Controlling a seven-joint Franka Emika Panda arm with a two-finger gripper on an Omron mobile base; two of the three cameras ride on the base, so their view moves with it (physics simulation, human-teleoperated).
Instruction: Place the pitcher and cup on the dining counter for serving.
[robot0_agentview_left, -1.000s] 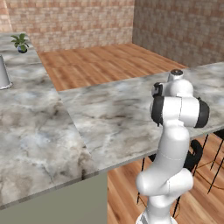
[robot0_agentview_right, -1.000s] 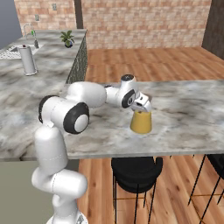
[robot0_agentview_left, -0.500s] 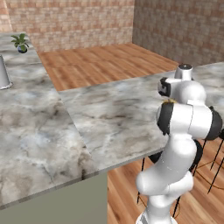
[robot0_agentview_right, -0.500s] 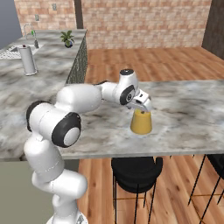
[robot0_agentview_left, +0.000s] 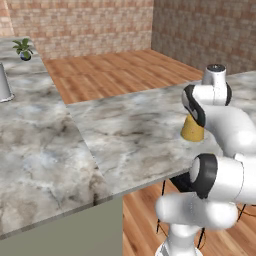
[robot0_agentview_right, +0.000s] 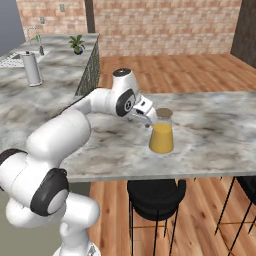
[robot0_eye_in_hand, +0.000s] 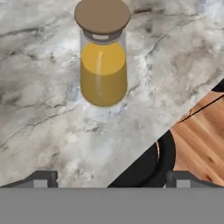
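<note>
Now released: pitcher stands on the dining counter

Yellow-orange tapered pitcher with a tan lid (robot0_agentview_right: 161, 134) stands upright on the long grey-white marbled dining counter (robot0_agentview_right: 215, 135), near its front edge, above a round black bar stool (robot0_agentview_right: 155, 196). Placed there, it sits within reach of anyone seated, which suits serving.

White arm's two-finger gripper (robot0_agentview_right: 146, 118) hangs just beside the pitcher's neck, on the arm's side of it. Fingers stand spread wide; in the hand view the two dark tips (robot0_eye_in_hand: 43, 178) sit far apart at the bottom, with the pitcher (robot0_eye_in_hand: 103, 57) apart from both and nothing between them. From the left base camera, the pitcher's base (robot0_agentview_left: 192, 130) shows behind the arm's elbow.

Against a second ago: the gripper then sat closed at the pitcher's top; it has since opened and drawn slightly back. Pitcher has not shifted on the slab. The arm's elbow has swung round and forward.

Green cup: not placed beside the pitcher yet. Judged roughly halfway through; fetching the cup is likely next.

Back counter carries a pale grey cylindrical canister (robot0_agentview_right: 32, 69) and a small potted plant (robot0_agentview_right: 77, 44).
</note>
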